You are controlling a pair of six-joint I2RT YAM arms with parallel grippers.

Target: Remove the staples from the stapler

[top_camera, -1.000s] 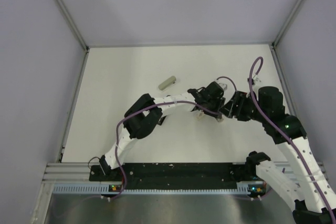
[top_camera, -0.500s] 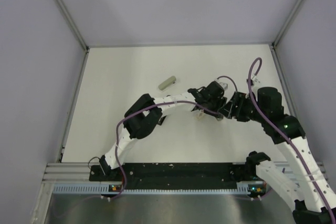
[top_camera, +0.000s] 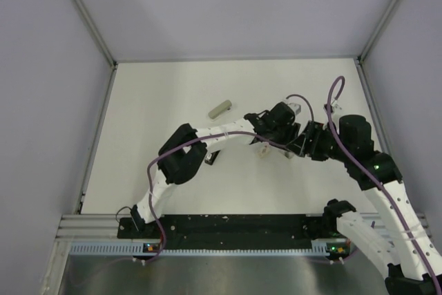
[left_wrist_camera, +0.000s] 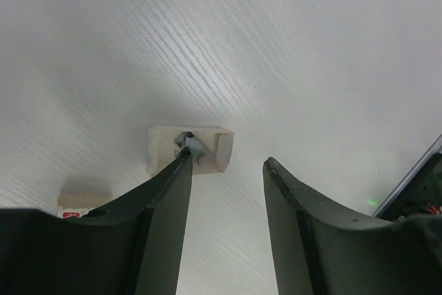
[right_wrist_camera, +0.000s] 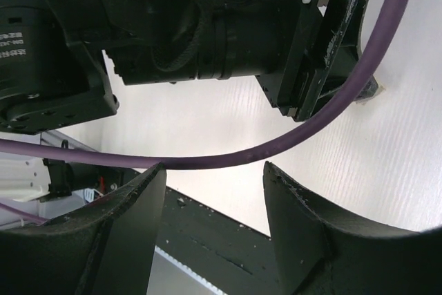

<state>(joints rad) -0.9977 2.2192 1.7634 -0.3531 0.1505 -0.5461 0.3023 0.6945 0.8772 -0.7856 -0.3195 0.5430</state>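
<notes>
White table (top_camera: 152,170) under small black stapler (top_camera: 213,159)

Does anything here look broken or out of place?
Yes. A small beige piece lies open on the table at the tip of one of the left fingers, with grey metal bits jumbled crookedly inside. A second beige piece lies apart from it. A purple cable hangs across just ahead of the right fingers.

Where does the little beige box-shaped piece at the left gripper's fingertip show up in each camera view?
Top external: beige piece, mid-table, right of centre.
Left wrist: centre, at one fingertip of the left gripper.
Right wrist: cannot be made out; the left gripper's body fills the top.
Shared landmark: the left gripper.
</notes>
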